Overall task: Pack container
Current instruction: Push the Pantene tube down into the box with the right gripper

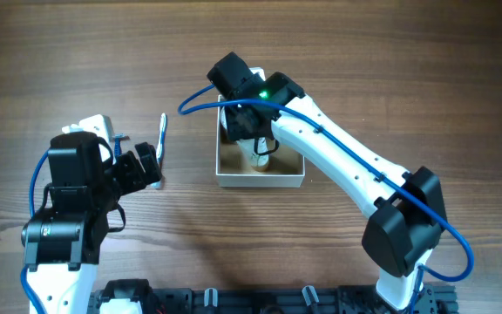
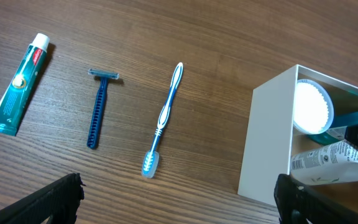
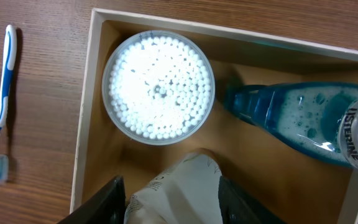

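Container [image 1: 260, 180] sits just above centre in the overhead frame; inside, the right gripper [image 3: 173, 205] is clamped on a white tube [image 3: 185, 171], with a tub of cotton swabs [image 3: 158, 87] and a blue mouthwash bottle [image 3: 303, 127] beyond. Left gripper [image 2: 179, 198], jaws wide apart, hangs before a toothbrush [image 2: 165, 115], razor [image 2: 98, 112] and toothpaste tube [image 2: 20, 84].

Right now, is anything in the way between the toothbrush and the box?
Nothing visible. Only bare table lies between the toothbrush and the container. The razor lies on the toothbrush's other side.
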Controlling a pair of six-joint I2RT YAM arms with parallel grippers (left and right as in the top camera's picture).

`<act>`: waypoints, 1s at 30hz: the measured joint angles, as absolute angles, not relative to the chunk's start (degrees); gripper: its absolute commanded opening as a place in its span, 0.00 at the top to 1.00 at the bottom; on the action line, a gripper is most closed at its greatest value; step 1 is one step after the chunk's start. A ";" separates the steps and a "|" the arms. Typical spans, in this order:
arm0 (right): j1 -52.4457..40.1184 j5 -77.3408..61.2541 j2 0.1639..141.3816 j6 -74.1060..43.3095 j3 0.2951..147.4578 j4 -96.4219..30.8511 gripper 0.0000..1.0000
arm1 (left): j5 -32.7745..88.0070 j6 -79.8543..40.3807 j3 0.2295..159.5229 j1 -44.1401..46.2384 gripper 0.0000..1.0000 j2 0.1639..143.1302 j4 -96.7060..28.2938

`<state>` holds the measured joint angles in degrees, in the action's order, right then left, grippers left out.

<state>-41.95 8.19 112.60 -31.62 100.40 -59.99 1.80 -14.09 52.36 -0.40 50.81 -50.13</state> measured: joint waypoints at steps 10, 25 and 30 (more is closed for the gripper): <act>-41.91 8.62 112.66 -31.11 100.40 -60.40 0.24 | 1.80 -14.09 52.36 -0.40 0.00 50.81 -50.13; -41.91 5.48 108.20 -27.92 100.40 -62.76 0.33 | 1.80 -14.09 52.36 -0.40 0.00 50.81 -50.13; -41.91 4.23 108.20 -25.36 100.40 -62.59 0.33 | 1.80 -14.09 52.36 -0.40 0.00 50.81 -50.13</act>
<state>-41.91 4.23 108.20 -25.36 100.40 -62.59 1.80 -14.09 52.36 -0.40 50.81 -50.13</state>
